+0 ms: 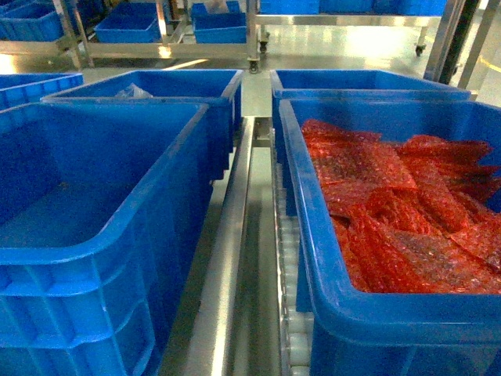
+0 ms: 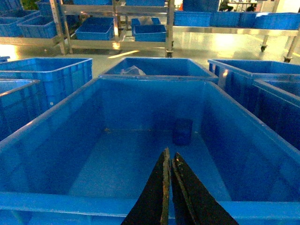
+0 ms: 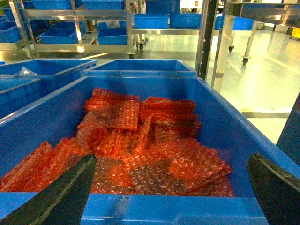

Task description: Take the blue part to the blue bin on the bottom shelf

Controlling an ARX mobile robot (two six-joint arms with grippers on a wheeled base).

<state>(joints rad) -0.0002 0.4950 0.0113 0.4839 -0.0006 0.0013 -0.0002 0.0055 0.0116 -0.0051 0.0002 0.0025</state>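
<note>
Two bins sit side by side, near: the left bin [image 1: 94, 235] holds a small part [image 2: 182, 131] at its far end; the right bin [image 1: 329, 305] holds bubble-wrap bags [image 1: 399, 204]. Roller tracks [image 1: 291, 313] run between them; more bins [image 1: 180, 86] stand behind.

light: bright overhead | glare: polished floor [image 3: 262, 70], steel rail [image 1: 223, 258] | colours oversaturated | focus: soft, grainy

Glossy pale floor [image 1: 337, 48] lit by overhead glare; wheeled steel racks [image 3: 70, 44] are seen far.
</note>
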